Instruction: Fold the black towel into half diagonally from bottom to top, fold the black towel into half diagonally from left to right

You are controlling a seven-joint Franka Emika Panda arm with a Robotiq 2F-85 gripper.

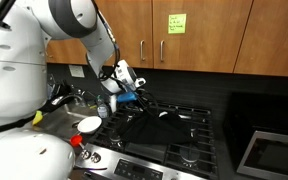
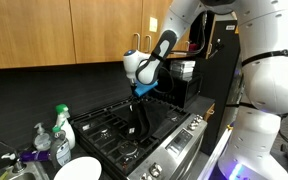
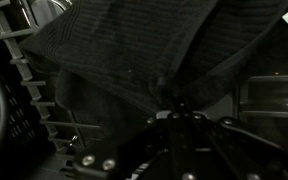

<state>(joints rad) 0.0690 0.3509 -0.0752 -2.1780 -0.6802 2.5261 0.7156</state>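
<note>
The black towel (image 2: 144,122) hangs in a dark fold from my gripper (image 2: 142,92) down to the black stovetop (image 2: 109,130). In an exterior view, the gripper (image 1: 130,93) is low over the left side of the stove (image 1: 174,130), and the towel (image 1: 136,108) is dark against the grates. In the wrist view, the ribbed towel (image 3: 134,45) fills the upper frame. One corner of it is pinched between my fingers (image 3: 172,98). The gripper is shut on the towel.
A white bowl (image 1: 89,124) and a red object (image 1: 76,142) sit on the counter beside the stove. Soap bottles (image 2: 62,128) and the bowl (image 2: 76,170) stand near the sink. Wooden cabinets (image 1: 184,35) hang above. An appliance (image 1: 274,155) sits at the far right.
</note>
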